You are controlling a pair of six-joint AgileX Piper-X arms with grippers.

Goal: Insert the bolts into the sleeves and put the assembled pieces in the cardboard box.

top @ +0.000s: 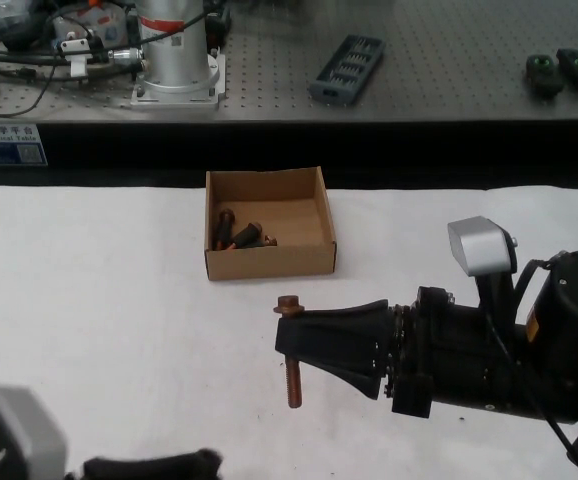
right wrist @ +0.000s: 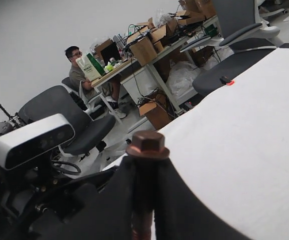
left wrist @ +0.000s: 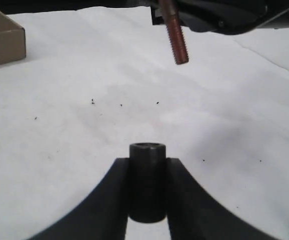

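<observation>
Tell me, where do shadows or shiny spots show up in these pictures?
Left wrist view: faint grey shadows lie on the white cloth below the hanging bolt, and the sleeve has a thin gleam on its rim. Right wrist view: the bolt's head carries a dull sheen. High view: the metal column at the back reflects light, and the cardboard box is shaded inside.

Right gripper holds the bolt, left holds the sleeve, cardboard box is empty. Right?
One thing is off: the cardboard box is not empty; the high view shows several dark pieces lying in it. The right gripper does hold the bolt, and the left gripper the sleeve.
</observation>
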